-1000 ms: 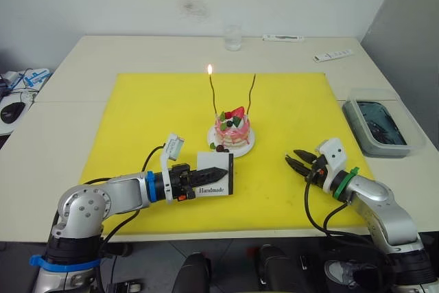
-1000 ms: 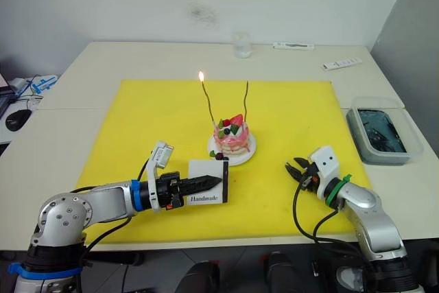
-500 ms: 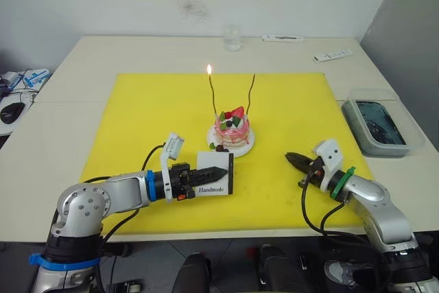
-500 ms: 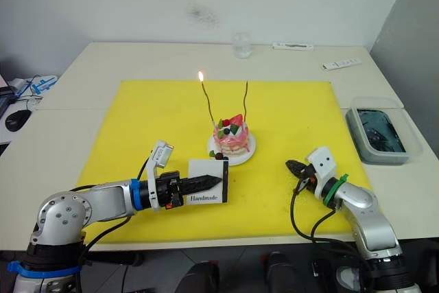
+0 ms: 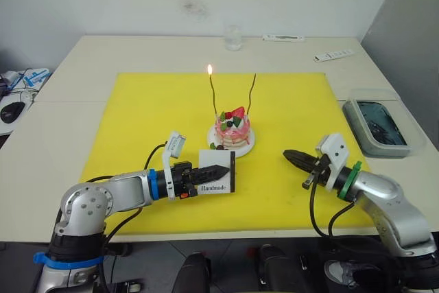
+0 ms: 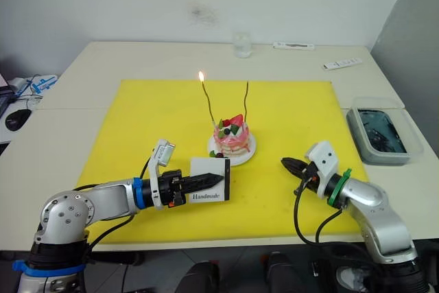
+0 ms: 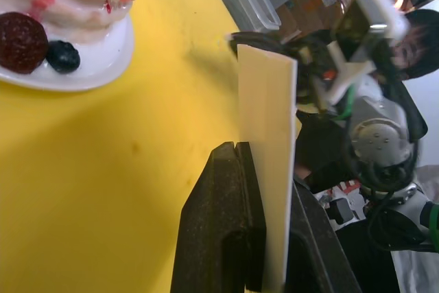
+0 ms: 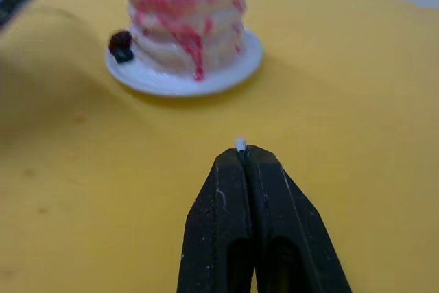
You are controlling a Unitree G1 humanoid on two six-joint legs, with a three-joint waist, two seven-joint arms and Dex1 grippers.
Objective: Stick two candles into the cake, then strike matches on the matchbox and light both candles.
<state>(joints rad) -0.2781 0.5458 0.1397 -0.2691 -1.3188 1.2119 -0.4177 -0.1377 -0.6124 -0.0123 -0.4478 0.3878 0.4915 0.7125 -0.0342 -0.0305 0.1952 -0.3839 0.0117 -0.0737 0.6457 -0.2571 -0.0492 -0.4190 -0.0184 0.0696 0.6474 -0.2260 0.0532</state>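
Right wrist view shows me my right gripper (image 8: pixel 241 152) pressed together on a match (image 8: pixel 240 145), only its pale tip poking out, pointed toward the cake (image 8: pixel 184 15) on its plate (image 8: pixel 236 66). My left gripper (image 5: pixel 209 171) is clamped on the matchbox (image 5: pixel 218 180), held upright just in front of the cake. Both candles (image 5: pixel 213 99) stand in the cake; the left one burns.

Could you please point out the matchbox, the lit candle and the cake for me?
matchbox (image 5: pixel 218 178), left eye view, on its printed white face.
lit candle (image 5: pixel 212 94), left eye view, midway up its wavy stem.
cake (image 6: pixel 231 135), right eye view, on its pink side.
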